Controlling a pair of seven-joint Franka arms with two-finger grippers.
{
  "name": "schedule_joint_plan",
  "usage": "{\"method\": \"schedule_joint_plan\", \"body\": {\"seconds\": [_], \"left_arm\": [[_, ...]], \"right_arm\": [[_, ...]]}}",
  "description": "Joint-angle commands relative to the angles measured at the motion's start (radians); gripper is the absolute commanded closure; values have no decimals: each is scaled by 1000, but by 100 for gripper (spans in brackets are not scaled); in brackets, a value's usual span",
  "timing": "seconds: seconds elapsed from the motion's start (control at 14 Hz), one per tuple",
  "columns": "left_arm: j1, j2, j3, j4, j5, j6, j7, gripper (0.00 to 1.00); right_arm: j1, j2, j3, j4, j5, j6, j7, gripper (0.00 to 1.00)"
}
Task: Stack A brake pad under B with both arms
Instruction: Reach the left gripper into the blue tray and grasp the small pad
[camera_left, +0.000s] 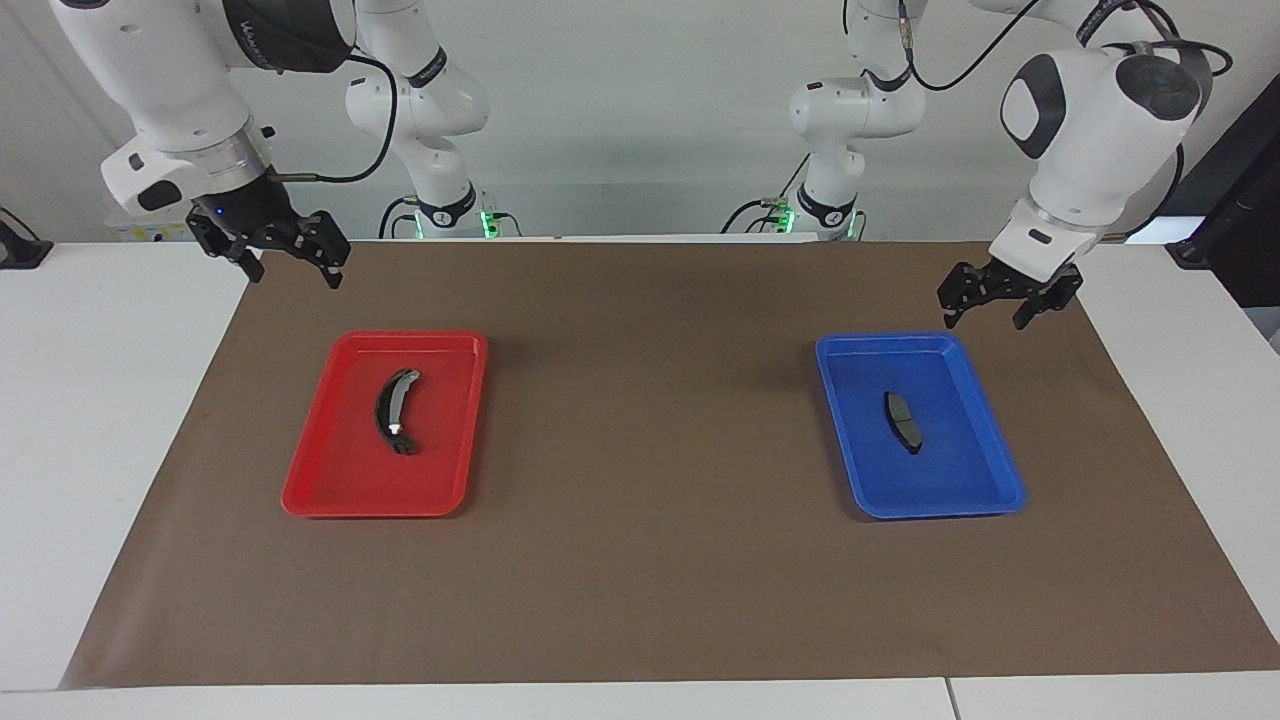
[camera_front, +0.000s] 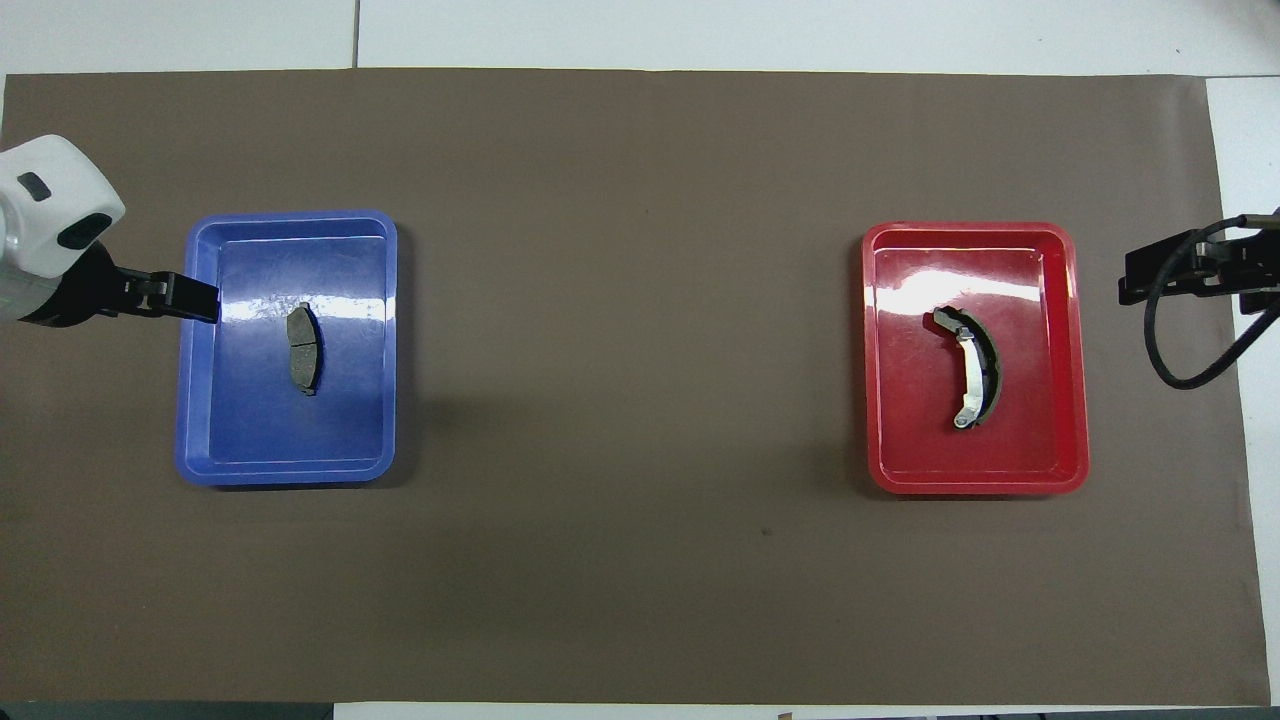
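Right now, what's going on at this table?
Nothing is held yet. The small brake pad lies in the blue tray and the curved brake shoe in the red tray, each toward its own arm's end of the table. The left gripper, open and empty, hangs in the air at the blue tray's outer edge. The right gripper, also open, waits above the brown mat, apart from the red tray.

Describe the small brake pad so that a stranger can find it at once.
Find the blue tray at the left arm's end of the brown mat. The brake pad lies alone inside it: short, flat and dark grey, unlike the long curved shoe in the red tray.
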Motion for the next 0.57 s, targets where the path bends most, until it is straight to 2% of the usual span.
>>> {"method": "schedule_joint_plan", "body": {"seconds": [0.0,0.14,0.36,0.5], "left_arm": [[-6,13,5,-133,-8,168,6,3],[-7,39,5,-210,-8,270,8,3],[-12,106,4,-252,-8,368,2,3],[-13,130,4,-319,-8,468,-1,5]], "right_arm": [[-13,-25,5,-42,-5,22,-21,0],[-14,-31,4,-49,7,19,-12,0],[-5,-34,5,-44,10,19,-15,0],[-4,-34,5,-41,10,16,-18,0]]}}
